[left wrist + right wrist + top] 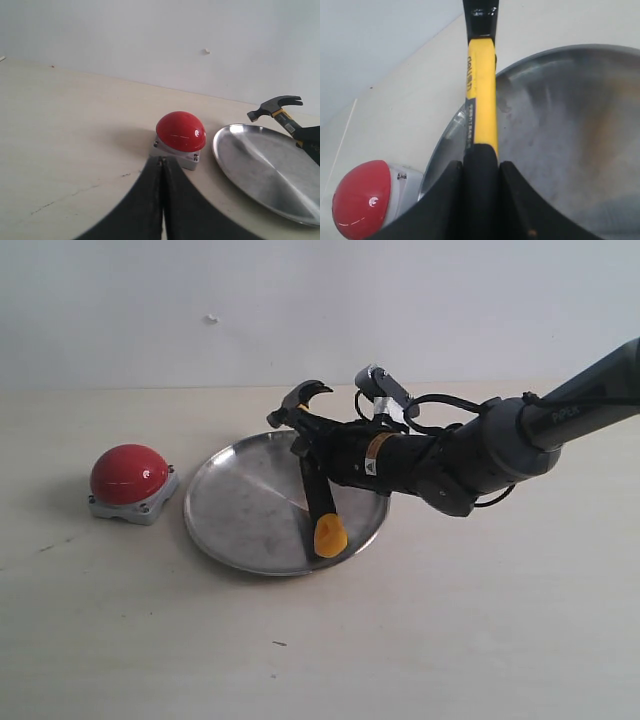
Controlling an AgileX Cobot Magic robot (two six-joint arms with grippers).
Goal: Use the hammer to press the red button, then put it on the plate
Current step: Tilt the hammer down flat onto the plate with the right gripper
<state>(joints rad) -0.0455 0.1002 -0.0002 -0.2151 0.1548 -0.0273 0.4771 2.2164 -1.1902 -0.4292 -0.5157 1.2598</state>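
Note:
The hammer is tilted over the silver plate. Its dark claw head is raised at the plate's far rim and its yellow end is low over the plate's near side. My right gripper is shut on the black handle, reaching in from the right. The right wrist view shows the handle clamped between the fingers of that gripper, above the plate. The red button stands on its grey base left of the plate. My left gripper is shut and empty, well away from the button.
The pale tabletop stretches around the plate and the button, with a white wall behind. The right arm spans the table's right side. In the left wrist view the hammer head shows above the plate.

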